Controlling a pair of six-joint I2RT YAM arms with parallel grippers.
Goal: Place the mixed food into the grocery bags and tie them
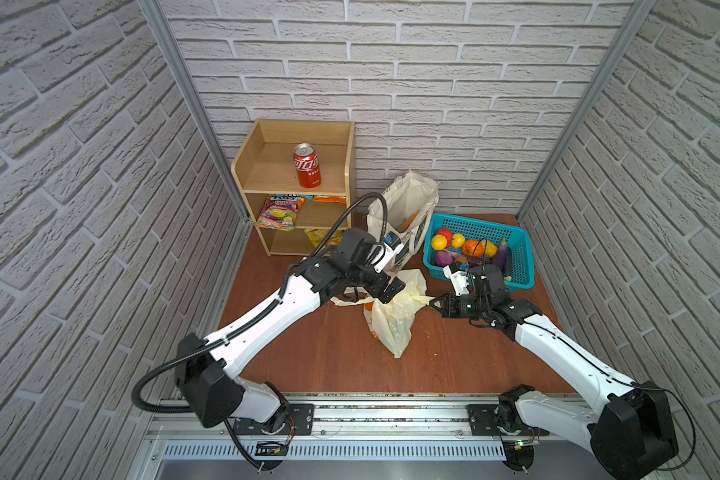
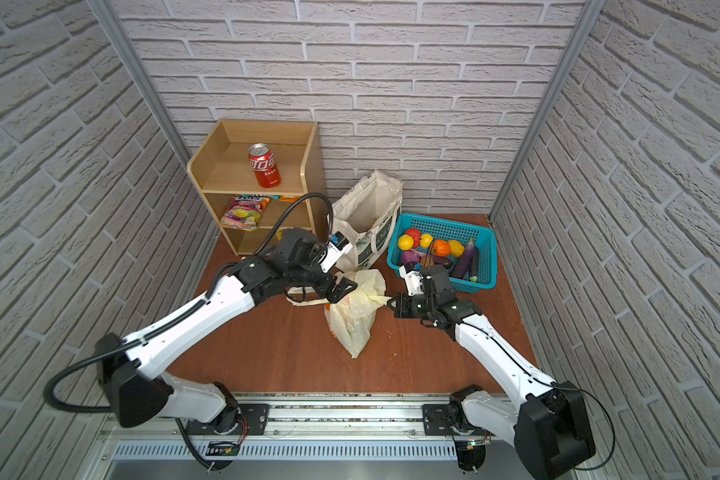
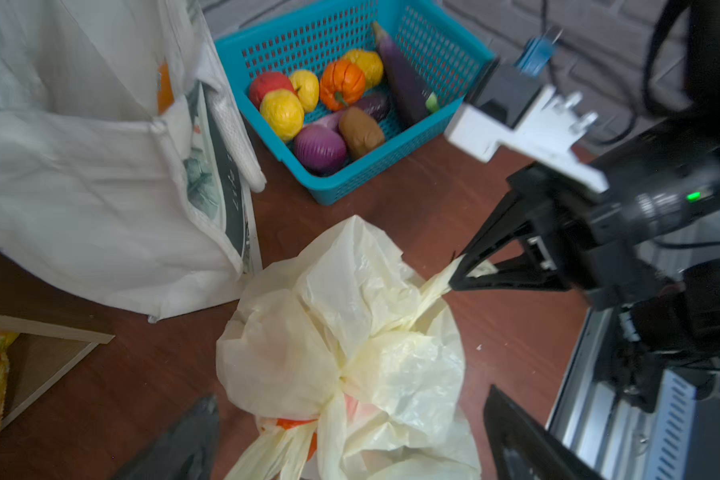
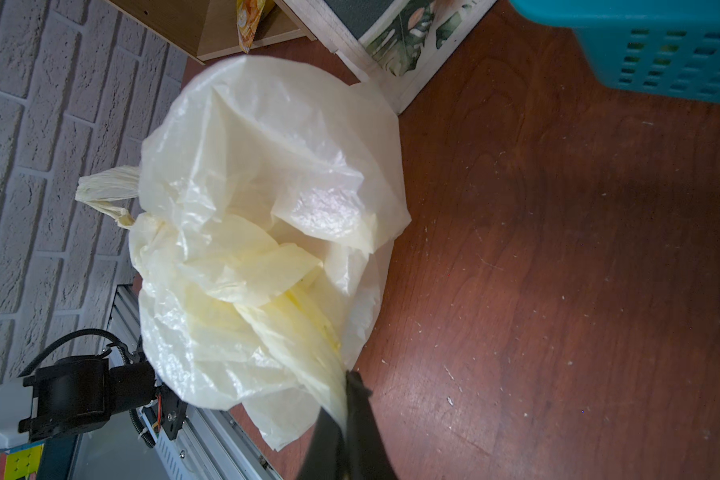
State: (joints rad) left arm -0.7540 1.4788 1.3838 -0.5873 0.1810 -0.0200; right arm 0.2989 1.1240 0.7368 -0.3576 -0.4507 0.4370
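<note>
**A:** What is the right gripper (image 1: 434, 302) doing?

**B:** Its jaws are pressed together on 1 handle (image 3: 431, 289) of the bag (image 1: 395, 328). The film runs as a taut twisted strand from the tips to the bag's bunched top.

**A:** And the left gripper (image 1: 389, 293)?

**B:** It is spread wide and grips nothing. It hangs over the bunched top with 1 finger (image 3: 516, 440) on each side, facing the right gripper across the bag.

**A:** So where does the bag lie?

**B:** It lies between the 2 grippers on the table (image 1: 329, 365), and its body trails back towards the arms' bases. The 2nd handle (image 4: 105, 187) lies loose on the far side from the right gripper, under the left arm's wrist.

**A:** Is there any food in it?

**B:** An orange shape (image 3: 292, 424) shows through the film just beneath the left gripper. The film blurs it, so I cannot tell whether it is a can or a carrot.

**A:** What is further out?

**B:** The tote (image 1: 404, 199) stands upright just beyond the left gripper, close beside the bag, with something orange (image 3: 165, 87) inside it. The basket (image 1: 516, 253) sits just beyond the right gripper's wrist and holds toy produce. The shelf (image 1: 246, 166) stands well past the left gripper. A cola can (image 1: 307, 165) is upright on its top tier, and a packet (image 1: 275, 212) lies on the tier below.
</note>
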